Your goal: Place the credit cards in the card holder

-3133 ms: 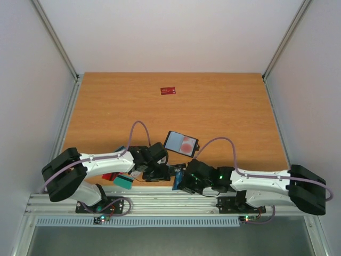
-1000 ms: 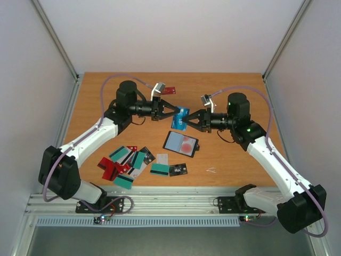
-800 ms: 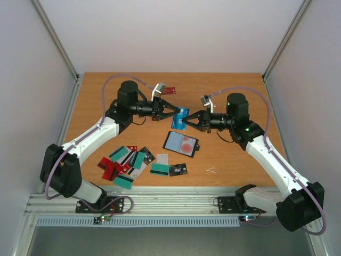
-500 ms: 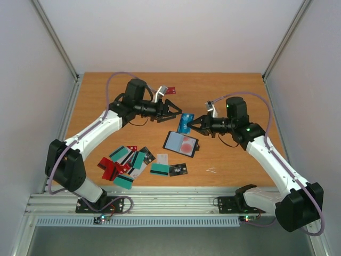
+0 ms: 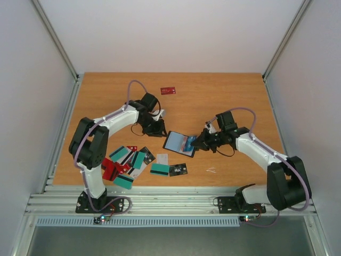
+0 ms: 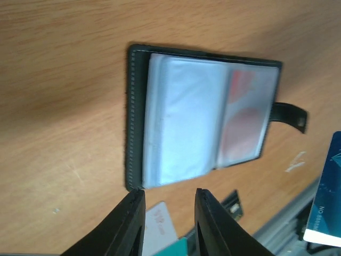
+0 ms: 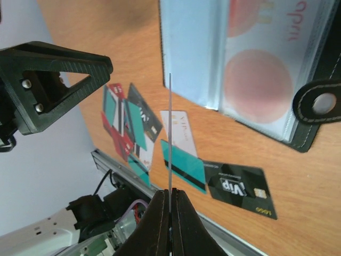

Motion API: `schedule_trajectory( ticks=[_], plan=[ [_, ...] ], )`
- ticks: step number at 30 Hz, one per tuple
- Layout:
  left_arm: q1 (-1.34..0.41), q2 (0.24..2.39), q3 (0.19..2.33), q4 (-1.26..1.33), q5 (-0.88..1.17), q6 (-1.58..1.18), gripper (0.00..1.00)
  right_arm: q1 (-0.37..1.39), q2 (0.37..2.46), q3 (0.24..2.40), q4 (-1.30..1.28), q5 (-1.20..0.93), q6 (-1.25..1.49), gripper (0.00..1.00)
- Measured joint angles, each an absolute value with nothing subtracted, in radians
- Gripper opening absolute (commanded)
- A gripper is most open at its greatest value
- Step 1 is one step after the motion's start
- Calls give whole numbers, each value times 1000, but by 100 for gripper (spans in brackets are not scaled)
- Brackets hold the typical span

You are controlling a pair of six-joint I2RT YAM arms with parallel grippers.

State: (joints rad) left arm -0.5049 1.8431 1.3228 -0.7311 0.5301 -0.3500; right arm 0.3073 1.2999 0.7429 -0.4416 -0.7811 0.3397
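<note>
One card [image 5: 189,143] in right gripper [image 5: 199,142], card holder [image 5: 173,142] open

Open card holder [image 6: 186,117] lies beyond parted end effector [image 6: 170,194].

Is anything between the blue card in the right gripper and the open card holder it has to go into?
Nothing visible does. The blue card, pinched in the right gripper's shut jaws, hangs directly over the open card holder with only air between them. The left gripper sits at the holder's edge, beside that path rather than in it.
</note>
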Motion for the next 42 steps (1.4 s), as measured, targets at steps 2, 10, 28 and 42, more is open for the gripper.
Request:
schedule_trajectory(
  ticks=[2, 10, 28, 42],
  plan=[
    [-506, 1879, 1343, -754, 509, -325, 27, 307, 1346, 743, -428, -782, 330, 1],
    [-510, 1960, 1423, -790, 458, -261, 25, 307, 1508, 769, -389, -791, 281, 1],
    [-524, 2079, 1479, -818, 448, -220, 23, 307, 1678, 818, -291, -825, 223, 1],
    [-524, 2107, 1494, -831, 450, -204, 22, 307, 1729, 818, -209, -843, 205, 1]
  ],
)
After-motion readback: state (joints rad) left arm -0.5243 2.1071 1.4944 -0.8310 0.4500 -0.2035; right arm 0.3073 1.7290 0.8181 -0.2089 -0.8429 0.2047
